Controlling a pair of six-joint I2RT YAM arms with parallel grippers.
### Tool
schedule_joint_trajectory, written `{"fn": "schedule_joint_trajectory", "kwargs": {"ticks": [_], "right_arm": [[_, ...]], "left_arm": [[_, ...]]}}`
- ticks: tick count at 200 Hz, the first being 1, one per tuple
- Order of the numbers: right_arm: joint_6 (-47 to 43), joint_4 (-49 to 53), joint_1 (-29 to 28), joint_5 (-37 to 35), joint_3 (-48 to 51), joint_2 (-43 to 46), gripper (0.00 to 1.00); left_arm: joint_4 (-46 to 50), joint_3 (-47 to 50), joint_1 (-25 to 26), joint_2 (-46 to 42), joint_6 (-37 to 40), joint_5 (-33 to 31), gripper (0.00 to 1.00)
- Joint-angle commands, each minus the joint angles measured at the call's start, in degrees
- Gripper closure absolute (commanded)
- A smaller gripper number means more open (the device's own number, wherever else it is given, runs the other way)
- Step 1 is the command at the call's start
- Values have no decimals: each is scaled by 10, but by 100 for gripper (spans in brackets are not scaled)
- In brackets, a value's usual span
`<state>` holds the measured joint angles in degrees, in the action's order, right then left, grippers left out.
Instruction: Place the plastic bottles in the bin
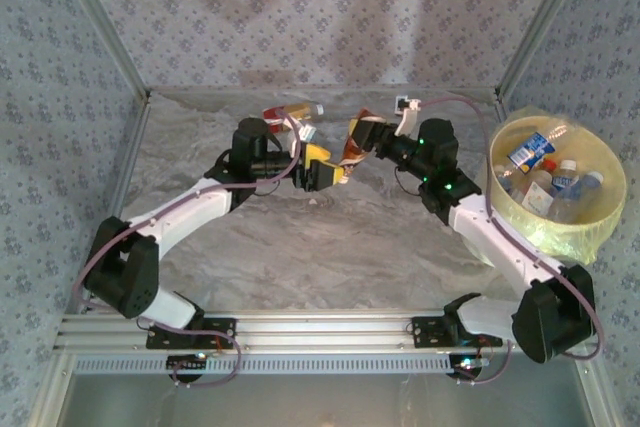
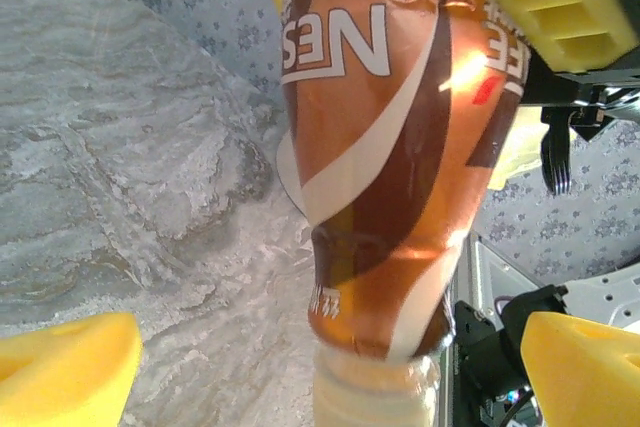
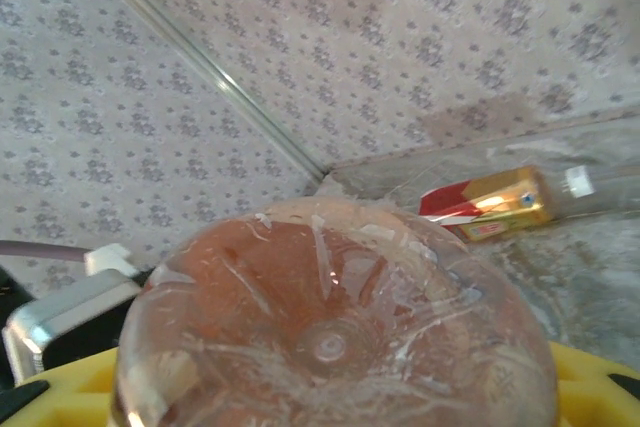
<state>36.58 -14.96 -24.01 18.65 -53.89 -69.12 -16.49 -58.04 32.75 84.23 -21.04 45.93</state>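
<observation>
A clear plastic bottle with a brown and orange label (image 1: 353, 144) hangs in the air over the middle of the table. My right gripper (image 1: 368, 137) is shut on its base end; in the right wrist view the bottle's round bottom (image 3: 335, 337) sits between the yellow fingers (image 3: 590, 387). My left gripper (image 1: 325, 171) is open, and the bottle's neck end (image 2: 380, 387) lies between its wide-apart yellow pads (image 2: 60, 367) without touching them. A second bottle with a red and gold label (image 1: 290, 113) lies at the back of the table. The pale-yellow bin (image 1: 585, 232) stands at the right.
Several bottles (image 1: 545, 172) lie inside the bin. The red and gold bottle (image 3: 490, 205) rests near the back wall. Metal frame posts (image 1: 105, 22) rise at the back corners. Patterned cloth walls enclose the grey marbled table (image 1: 330, 257).
</observation>
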Motion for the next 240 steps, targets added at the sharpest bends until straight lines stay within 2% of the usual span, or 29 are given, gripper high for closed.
{"fn": "schedule_joint_trajectory", "kwargs": {"ticks": [1, 32, 84, 117, 146, 176, 207, 240], "right_arm": [[-51, 78, 10, -37, -32, 32, 46], [-78, 152, 25, -79, -50, 61, 46], [-170, 314, 43, -179, -120, 104, 47], [-244, 417, 57, -259, -194, 111, 47], [-287, 469, 66, -315, -238, 114, 47], [-313, 542, 81, -419, -298, 116, 47], [-340, 588, 136, -507, -347, 132, 47], [-339, 558, 240, -545, -331, 170, 46]], "left_arm": [[-5, 6, -2, -38, 11, -49, 2], [-23, 30, -11, -64, -12, -121, 2], [-25, 84, -32, -122, -34, -287, 2], [-15, 110, -73, -147, -80, -346, 2], [27, 113, -78, -152, -80, -403, 2], [41, 118, -79, -153, -78, -438, 2], [77, 99, -80, -133, -80, -482, 2], [76, 73, -81, -102, -92, -462, 2]]}}
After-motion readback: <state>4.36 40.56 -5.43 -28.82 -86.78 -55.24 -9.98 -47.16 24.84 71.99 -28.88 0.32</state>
